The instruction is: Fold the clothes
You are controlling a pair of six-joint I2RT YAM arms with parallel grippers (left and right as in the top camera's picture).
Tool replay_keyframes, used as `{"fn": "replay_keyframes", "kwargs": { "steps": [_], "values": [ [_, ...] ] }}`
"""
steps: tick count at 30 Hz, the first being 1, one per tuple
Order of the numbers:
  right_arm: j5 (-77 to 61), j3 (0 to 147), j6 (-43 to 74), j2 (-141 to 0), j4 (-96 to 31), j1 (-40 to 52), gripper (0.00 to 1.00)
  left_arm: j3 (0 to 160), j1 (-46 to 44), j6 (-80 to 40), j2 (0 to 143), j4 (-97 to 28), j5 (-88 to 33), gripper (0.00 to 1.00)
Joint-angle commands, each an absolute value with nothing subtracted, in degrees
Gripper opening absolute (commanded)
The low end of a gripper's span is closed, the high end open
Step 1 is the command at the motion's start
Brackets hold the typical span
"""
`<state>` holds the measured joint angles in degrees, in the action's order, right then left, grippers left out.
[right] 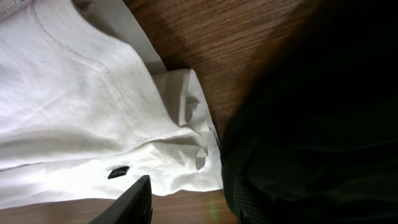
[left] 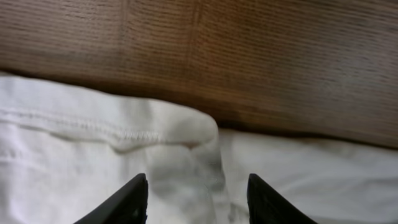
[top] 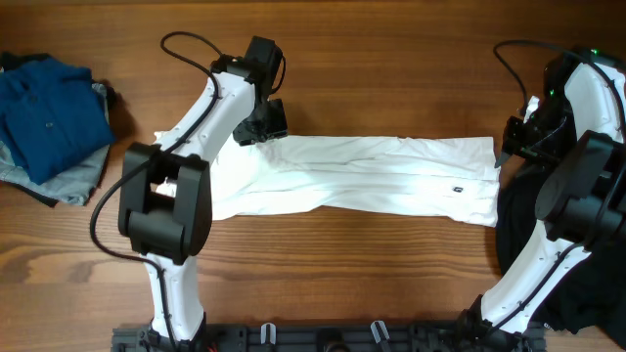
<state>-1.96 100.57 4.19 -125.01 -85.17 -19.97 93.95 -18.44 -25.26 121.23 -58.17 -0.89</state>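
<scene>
The long white cotton T-shirt (top: 372,181), already narrowed into a strip, is lying on the brown wooden table (top: 391,68) with its long axis running straight from one gripper to the other. The left gripper (top: 266,125) is hovering over the far edge, about a third of the way in from the left end. In its wrist view the two fingers are standing wide apart, gripping nothing, with a stitched hem fold just ahead of them and bare wood beyond. The right gripper (top: 511,147) is sitting at the opposite end. Its jaws are also parted and empty, with the ribbed collar ahead of them to the left. A dark, crumpled black garment (right: 311,124) is touching the shirt's edge just to the right of those fingers.

Each arm is nearest to its own end, so a fold bringing one end toward the other looks likely to be the coming move.

By count there are one white shirt and one black garment. Well beyond the left gripper, two pieces are stacked: a deep blue shirt (top: 49,108) on top of a grey-blue denim piece (top: 68,181).
</scene>
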Motion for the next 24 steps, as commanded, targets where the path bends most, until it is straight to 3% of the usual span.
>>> {"fn": "replay_keyframes", "kwargs": {
  "steps": [1,3,5,6,10,13,17,20,22,24],
  "values": [
    [-2.9,100.4,3.4,-123.5,-85.1,-19.8,0.43,93.7,-18.5,-26.4,124.5,-56.4,0.9,0.46],
    [-2.9,100.4,3.4,-123.5,-85.1,-19.8,0.43,93.7,-18.5,-26.4,124.5,-55.7,0.9,0.36],
    [-2.9,100.4,3.4,-123.5,-85.0,-19.8,0.43,93.8,-18.5,-26.4,124.5,-56.2,0.6,0.09],
    [-2.9,100.4,3.4,-123.5,-84.9,-19.8,0.43,93.8,-18.5,-25.9,124.2,-56.8,-0.5,0.05],
    [-2.9,100.4,3.4,-123.5,-84.7,-19.8,0.43,93.8,-18.5,-26.0,119.7,-61.5,-0.6,0.05],
    [-2.9,100.4,3.4,-123.5,-84.7,-19.8,0.43,93.8,-18.7,-25.7,116.6,-67.0,-9.8,0.06],
    [-2.9,100.4,3.4,-123.5,-84.7,-19.8,0.43,93.7,-21.9,-25.7,116.7,-71.1,-12.2,0.07],
    [-2.9,100.4,3.4,-123.5,-84.7,-19.8,0.43,93.7,-25.4,-25.5,116.8,-70.1,-11.4,0.15],
    [-2.9,100.4,3.4,-123.5,-85.4,-19.8,0.43,93.7,-26.9,-25.5,116.8,-69.6,-7.6,0.57],
    [-3.0,100.4,3.1,-123.5,-86.4,-19.8,0.43,93.8,-26.7,-25.5,116.8,-69.1,-3.4,0.63]
  ]
}}
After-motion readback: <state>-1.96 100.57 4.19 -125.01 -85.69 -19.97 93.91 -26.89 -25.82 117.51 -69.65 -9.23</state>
